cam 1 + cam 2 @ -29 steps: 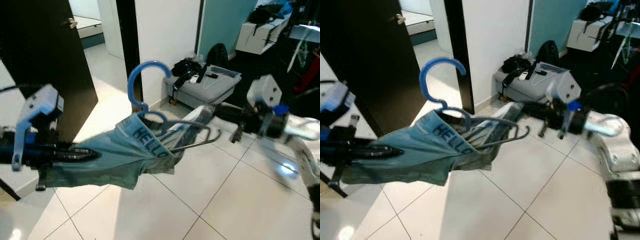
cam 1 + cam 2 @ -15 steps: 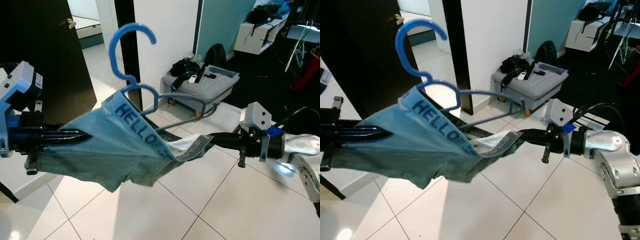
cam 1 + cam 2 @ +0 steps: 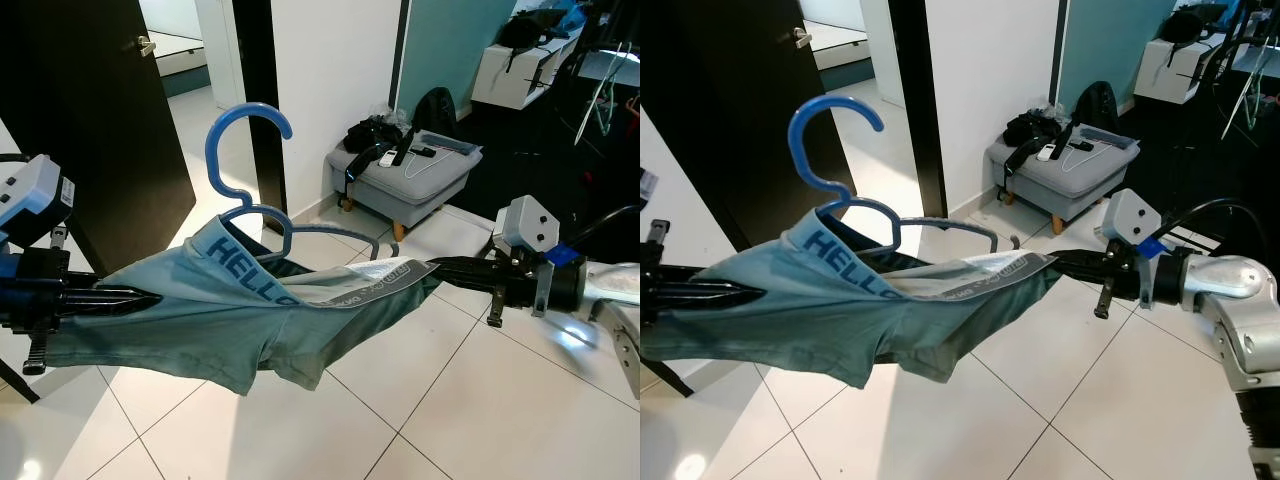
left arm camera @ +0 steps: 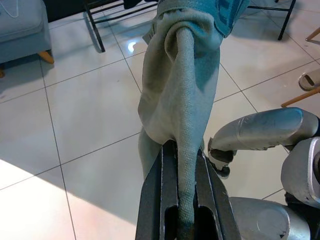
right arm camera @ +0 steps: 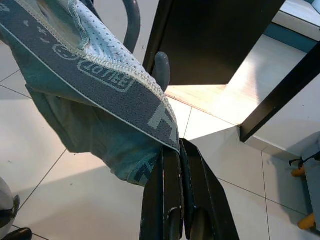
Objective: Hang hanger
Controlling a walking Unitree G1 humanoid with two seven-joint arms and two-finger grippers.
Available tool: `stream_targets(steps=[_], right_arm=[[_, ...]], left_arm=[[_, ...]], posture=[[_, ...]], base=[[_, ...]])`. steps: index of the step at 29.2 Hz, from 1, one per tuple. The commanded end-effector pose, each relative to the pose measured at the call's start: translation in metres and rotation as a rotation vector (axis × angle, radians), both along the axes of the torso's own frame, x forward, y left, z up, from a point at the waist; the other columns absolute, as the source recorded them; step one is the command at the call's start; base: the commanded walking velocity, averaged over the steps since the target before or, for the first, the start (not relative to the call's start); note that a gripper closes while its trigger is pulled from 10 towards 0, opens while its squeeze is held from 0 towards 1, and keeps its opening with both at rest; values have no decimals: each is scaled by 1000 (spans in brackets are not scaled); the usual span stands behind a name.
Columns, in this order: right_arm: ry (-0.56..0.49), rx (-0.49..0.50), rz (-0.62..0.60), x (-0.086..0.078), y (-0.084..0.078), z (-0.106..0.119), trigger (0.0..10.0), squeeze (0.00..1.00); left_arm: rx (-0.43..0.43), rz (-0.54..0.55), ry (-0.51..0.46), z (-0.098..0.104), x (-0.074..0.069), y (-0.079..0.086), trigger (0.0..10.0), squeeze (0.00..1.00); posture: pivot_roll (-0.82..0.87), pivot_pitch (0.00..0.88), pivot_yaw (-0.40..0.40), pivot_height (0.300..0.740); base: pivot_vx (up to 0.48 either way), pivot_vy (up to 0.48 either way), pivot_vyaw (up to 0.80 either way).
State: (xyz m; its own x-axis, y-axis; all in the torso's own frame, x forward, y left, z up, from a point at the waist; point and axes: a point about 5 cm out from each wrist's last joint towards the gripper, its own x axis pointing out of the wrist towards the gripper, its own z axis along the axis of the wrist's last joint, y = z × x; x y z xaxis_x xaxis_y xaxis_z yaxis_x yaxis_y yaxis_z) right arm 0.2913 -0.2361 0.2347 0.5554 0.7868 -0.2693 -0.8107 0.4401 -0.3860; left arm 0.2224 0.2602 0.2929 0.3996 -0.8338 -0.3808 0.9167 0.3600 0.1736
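A blue hanger (image 3: 245,150) stands hook-up, its lower part inside a teal garment (image 3: 230,330) with "HELLO" on the waistband. The garment is stretched in the air between both grippers, above the tiled floor. My left gripper (image 3: 135,297) is shut on the garment's left end, and cloth wraps over its fingers (image 4: 165,175). My right gripper (image 3: 440,268) is shut on the grey waistband (image 5: 115,85) at the right end. One rounded hanger arm end (image 5: 161,65) pokes out just past the waistband.
A grey footstool (image 3: 405,175) piled with dark bags stands against the white wall pillar (image 3: 330,70) ahead. A dark door (image 3: 90,110) is at the left. White cabinets (image 3: 510,70) and dark stands are at the back right. Open tiled floor (image 3: 450,400) lies below.
The right gripper kept hold of the waistband and drew it rightward, and the garment now hangs flatter. The hanger hook sits lower than half a second ago. The left gripper shifted slightly.
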Motion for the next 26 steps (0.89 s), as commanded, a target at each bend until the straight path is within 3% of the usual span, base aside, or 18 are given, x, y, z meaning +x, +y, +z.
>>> stream_targets(steps=[1, 12, 15, 16, 17, 18, 19, 22, 24, 26], right_arm=[[-20, -16, -14, -1, -4, 7, 0, 0], [-143, -47, -12, 11, 2, 35, 0, 0], [-193, -32, 30, 18, 16, 45, 0, 0], [-191, -24, 91, 17, 29, 46, 0, 0], [-183, -17, 142, 16, 39, 46, 0, 0], [-183, -17, 142, 16, 39, 46, 0, 0], [-160, -5, 213, 13, 53, 42, 0, 0], [-140, 1, 273, 9, 64, 40, 0, 0], [-105, 32, 397, 1, 86, 37, 0, 0], [-105, 32, 397, 1, 86, 37, 0, 0]], left_arm=[[41, 6, -5, 4, -2, 4, 10000, 0], [53, -61, 52, -7, -4, -3, 10000, 0], [31, -87, 70, -16, -3, -12, 10000, 0], [17, -99, 79, -22, -2, -17, 10000, 0], [9, -106, 84, -27, -1, -21, 10000, 0], [9, -106, 84, -27, -1, -21, 10000, 0], [-10, -115, 89, -33, 1, -27, 10000, 0], [-27, -121, 91, -37, 2, -32, 10000, 0], [-84, -123, 95, -48, 6, -47, 10000, 0], [-84, -123, 95, -48, 6, -47, 10000, 0]], posture=[[-19, 0, 38, 740], [-25, 0, 42, 740], [-24, 0, 43, 740], [-23, 0, 42, 740], [-23, 0, 42, 740], [-23, 0, 42, 740], [-24, 0, 39, 740], [-24, 0, 39, 740], [-23, 0, 31, 740], [-23, 0, 31, 740]], base=[[0, 0, 0], [0, 0, 0], [0, 0, 0], [0, 0, 0], [0, 0, 0], [0, 0, 0], [0, 0, 0], [0, 0, 0], [0, 0, 0], [0, 0, 0]])
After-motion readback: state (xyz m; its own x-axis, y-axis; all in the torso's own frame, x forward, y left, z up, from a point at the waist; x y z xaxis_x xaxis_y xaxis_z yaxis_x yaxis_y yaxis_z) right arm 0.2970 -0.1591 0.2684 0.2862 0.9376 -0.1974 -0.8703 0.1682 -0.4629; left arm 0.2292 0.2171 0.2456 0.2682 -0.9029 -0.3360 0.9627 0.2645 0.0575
